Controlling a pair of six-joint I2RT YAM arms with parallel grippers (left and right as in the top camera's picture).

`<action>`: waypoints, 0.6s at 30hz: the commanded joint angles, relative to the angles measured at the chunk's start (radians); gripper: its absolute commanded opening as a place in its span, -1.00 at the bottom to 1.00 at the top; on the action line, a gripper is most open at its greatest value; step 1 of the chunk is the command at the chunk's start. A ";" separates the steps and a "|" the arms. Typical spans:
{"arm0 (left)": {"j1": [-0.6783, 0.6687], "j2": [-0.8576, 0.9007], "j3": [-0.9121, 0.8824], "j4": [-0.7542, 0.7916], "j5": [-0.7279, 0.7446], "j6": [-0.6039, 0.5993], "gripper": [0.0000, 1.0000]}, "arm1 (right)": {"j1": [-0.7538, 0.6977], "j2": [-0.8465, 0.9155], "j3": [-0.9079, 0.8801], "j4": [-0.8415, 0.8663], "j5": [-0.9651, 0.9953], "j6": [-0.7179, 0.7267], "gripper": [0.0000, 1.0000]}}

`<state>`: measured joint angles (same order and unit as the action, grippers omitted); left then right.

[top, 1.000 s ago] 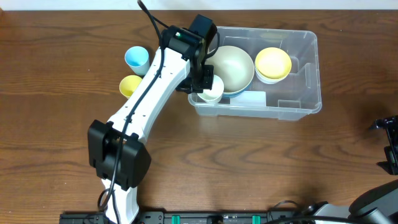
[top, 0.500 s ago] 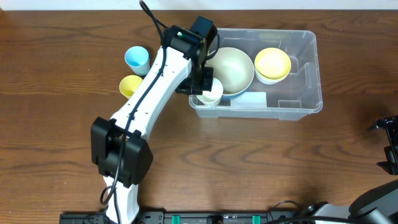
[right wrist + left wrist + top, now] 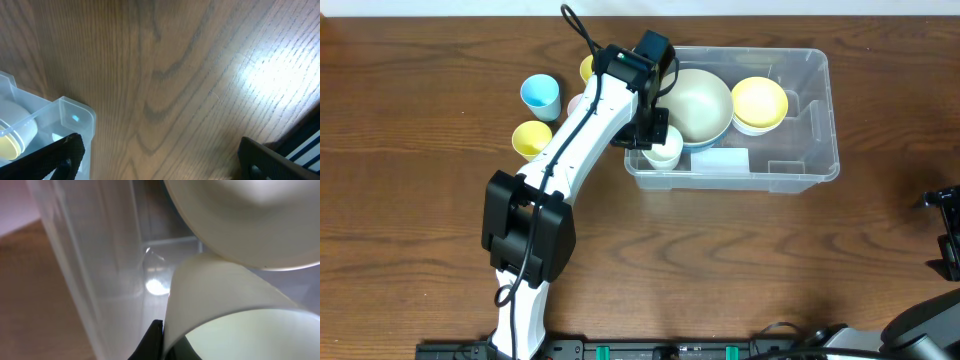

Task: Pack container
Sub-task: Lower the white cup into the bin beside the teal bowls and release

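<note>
Container [image 3: 800,172] sits on table [image 3: 420,250], right of centre. We judge it light, stiff, slick clear plastic; thick rim gives best hold. Left gripper [image 3: 658,140] pinches pale cup [image 3: 667,153] wall in its near-left corner. Right gripper [image 3: 160,155] spread wide, empty.

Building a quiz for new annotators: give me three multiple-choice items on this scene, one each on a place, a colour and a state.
1. The blue cup stands: A) on the table, left of the container; B) inside it; C) on the floor.
2. The bowl at the container's right end is: A) red; B) black; C) yellow.
3. The left end effector is: A) open over bare table; B) shut on the pale cup inside the container; C) out of view.
Key: A, it stands outside the left wall; C, overhead shows it yellow; B, it pinches the cup's rim there.
</note>
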<state>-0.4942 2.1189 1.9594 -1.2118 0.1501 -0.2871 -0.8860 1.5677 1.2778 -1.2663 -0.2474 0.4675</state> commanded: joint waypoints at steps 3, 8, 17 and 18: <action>0.005 -0.001 0.019 0.061 -0.002 0.006 -0.88 | -0.004 -0.016 0.001 -0.001 -0.004 0.014 0.99; 0.016 -0.001 0.019 0.082 -0.002 0.020 -0.88 | -0.004 -0.016 0.001 -0.001 -0.004 0.014 0.98; 0.020 -0.001 0.019 0.082 -0.005 0.032 -0.88 | -0.004 -0.016 0.001 -0.001 -0.004 0.014 0.98; 0.020 -0.002 0.019 0.061 -0.005 0.031 -0.88 | -0.004 -0.016 0.001 -0.001 -0.004 0.014 0.98</action>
<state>-0.4789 2.1185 1.9594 -1.1286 0.1501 -0.2649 -0.8860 1.5677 1.2778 -1.2663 -0.2474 0.4675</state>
